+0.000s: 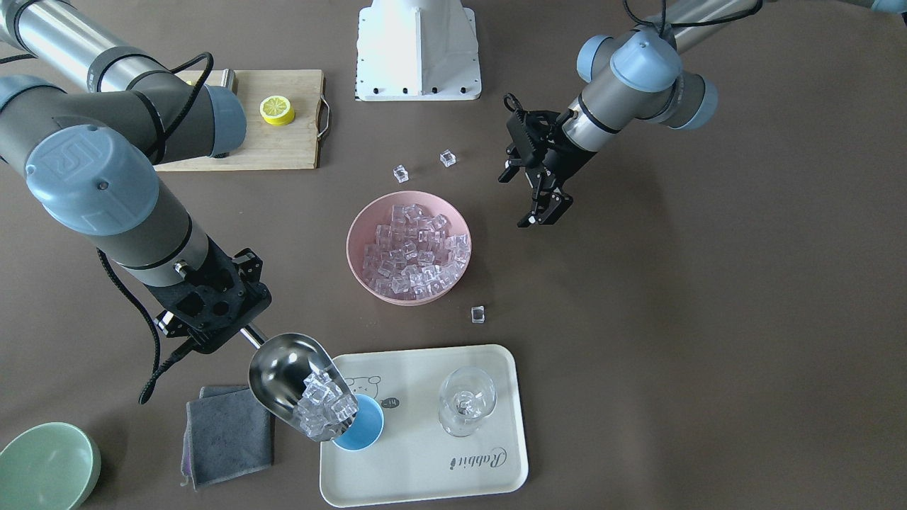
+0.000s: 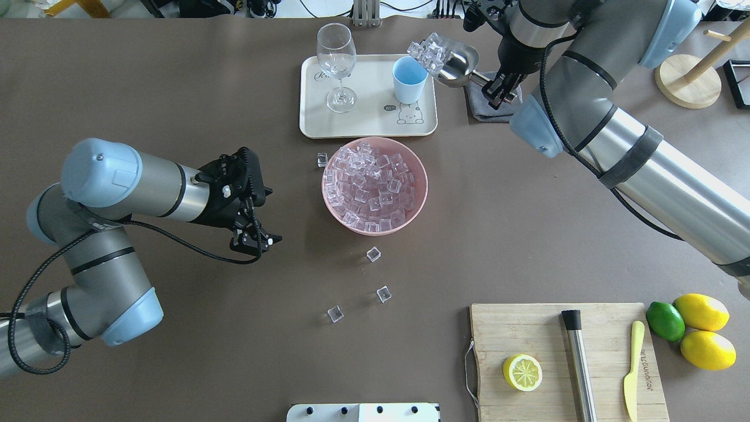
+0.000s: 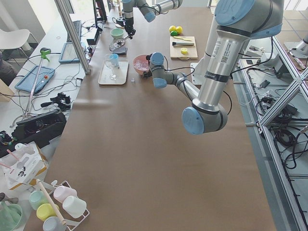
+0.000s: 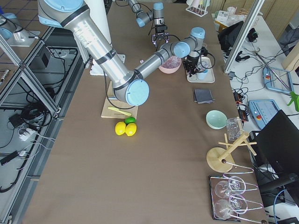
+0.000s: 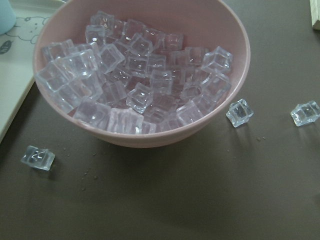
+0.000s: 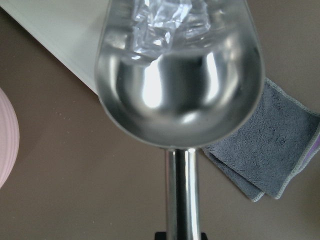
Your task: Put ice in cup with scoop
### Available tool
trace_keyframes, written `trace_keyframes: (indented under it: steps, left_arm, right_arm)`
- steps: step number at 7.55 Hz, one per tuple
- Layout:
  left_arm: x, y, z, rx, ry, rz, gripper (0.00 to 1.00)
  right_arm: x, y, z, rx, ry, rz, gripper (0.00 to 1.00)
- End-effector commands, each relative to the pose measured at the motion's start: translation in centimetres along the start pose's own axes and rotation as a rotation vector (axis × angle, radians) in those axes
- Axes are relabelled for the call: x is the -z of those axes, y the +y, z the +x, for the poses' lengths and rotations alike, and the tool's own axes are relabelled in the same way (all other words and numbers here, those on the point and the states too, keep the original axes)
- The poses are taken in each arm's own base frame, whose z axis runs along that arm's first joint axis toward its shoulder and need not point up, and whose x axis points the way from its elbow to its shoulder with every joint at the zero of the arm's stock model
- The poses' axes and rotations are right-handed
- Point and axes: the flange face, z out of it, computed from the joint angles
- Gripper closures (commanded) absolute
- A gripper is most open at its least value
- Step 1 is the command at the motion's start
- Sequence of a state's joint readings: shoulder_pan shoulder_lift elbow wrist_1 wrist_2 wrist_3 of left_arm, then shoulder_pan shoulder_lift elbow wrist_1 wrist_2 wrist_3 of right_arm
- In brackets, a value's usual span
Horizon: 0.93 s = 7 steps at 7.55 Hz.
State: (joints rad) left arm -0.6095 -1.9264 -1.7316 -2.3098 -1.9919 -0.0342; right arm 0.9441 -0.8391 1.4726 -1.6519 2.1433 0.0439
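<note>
My right gripper [image 1: 244,331] is shut on the thin handle of the silver scoop [image 1: 283,370]. The scoop is tilted mouth-down over the light-blue cup [image 1: 365,427], which stands on the cream tray [image 1: 425,471]. A pile of clear ice cubes [image 1: 324,407] sits at the scoop's lip, right above the cup's rim. In the overhead view the scoop [image 2: 458,61], its ice [image 2: 430,50] and the cup [image 2: 408,82] show the same. The right wrist view shows the scoop's trough [image 6: 180,95] with ice [image 6: 170,15] at its far end. My left gripper [image 2: 256,241] is open and empty, left of the pink bowl [image 2: 419,202] of ice.
A wine glass [image 1: 465,400] stands on the tray beside the cup. A grey cloth [image 1: 227,432] lies under the scoop's handle and a green bowl [image 1: 46,467] beyond it. Loose cubes [image 2: 373,254] lie around the pink bowl. A cutting board [image 2: 527,328] holds a lemon half.
</note>
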Motion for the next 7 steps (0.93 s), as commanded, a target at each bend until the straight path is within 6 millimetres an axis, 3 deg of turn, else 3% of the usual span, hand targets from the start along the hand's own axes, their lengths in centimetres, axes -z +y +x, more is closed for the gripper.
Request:
trace_keyframes:
  steps: [1,2,3,5,6,7]
  left_arm:
    - [5.4,3.2,-0.8,0.209,-0.029,-0.049,0.00]
    - [7.2,3.4,-2.1,0.318,-0.003,-0.132,0.00]
    - [9.8,4.1,-4.6,0.412,0.034,-0.198,0.00]
    - [18.4,5.9,-11.2,0.575,-0.026,-0.197,0.00]
    - [24.3,8.6,-14.9,0.646,-0.129,-0.163,0.00]
    - [29.0,10.8,-17.1,0.702,-0.212,-0.131,0.00]
  right_arm:
    - [-0.5,-1.5,0.2,0.058,-0.003,-0.119,1.00]
    - [-0.3,-1.6,0.0,0.053,-0.007,-0.138,1.00]
    - [0.6,-2.2,-0.6,0.088,-0.014,-0.185,1.00]
    - [0.8,-2.5,-0.6,0.095,-0.012,-0.231,1.00]
    - [1.1,-2.7,-0.8,0.100,-0.011,-0.249,1.00]
    - [1.4,-2.8,-0.9,0.102,-0.004,-0.264,1.00]
